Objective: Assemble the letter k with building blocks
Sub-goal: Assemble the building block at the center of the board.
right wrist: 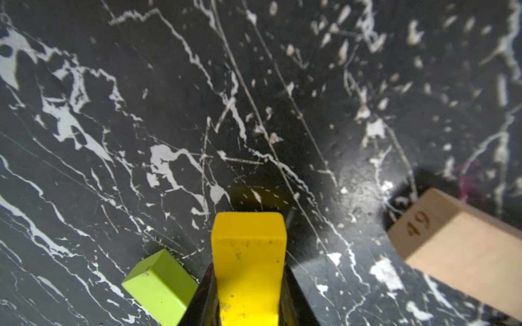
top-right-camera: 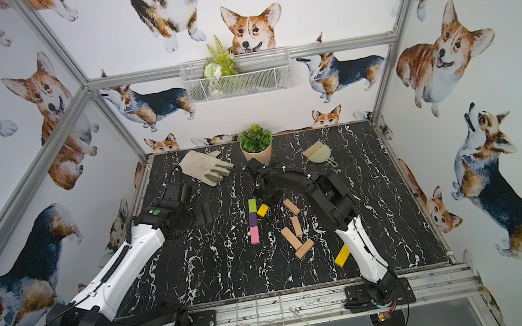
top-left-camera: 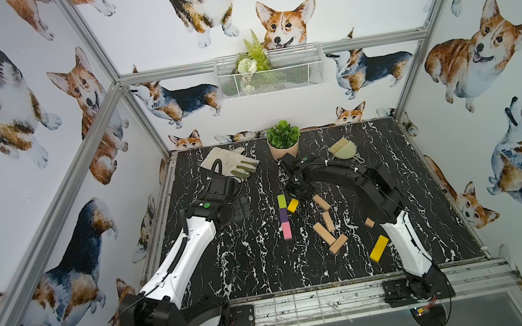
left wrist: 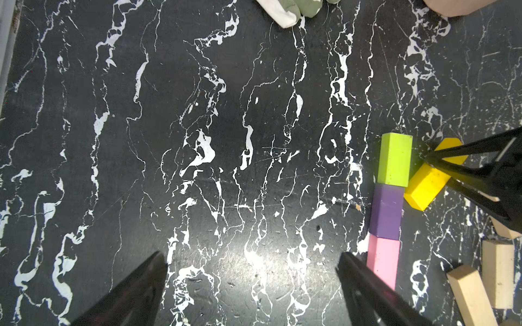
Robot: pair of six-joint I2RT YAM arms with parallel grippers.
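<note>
R arm (top-left-camera: 333,169) stretched in, R tool (right wrist: 248,271) gripping yellow block (right wrist: 248,234); L tool (left wrist: 251,255) wide open, empty.

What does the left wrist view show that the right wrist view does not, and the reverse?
Only left wrist: the purple block and pink block in line, and the open left gripper. Only right wrist: a number stamped on the end of a tan block. Both: the lime green block and the yellow block held by the right gripper.
</note>
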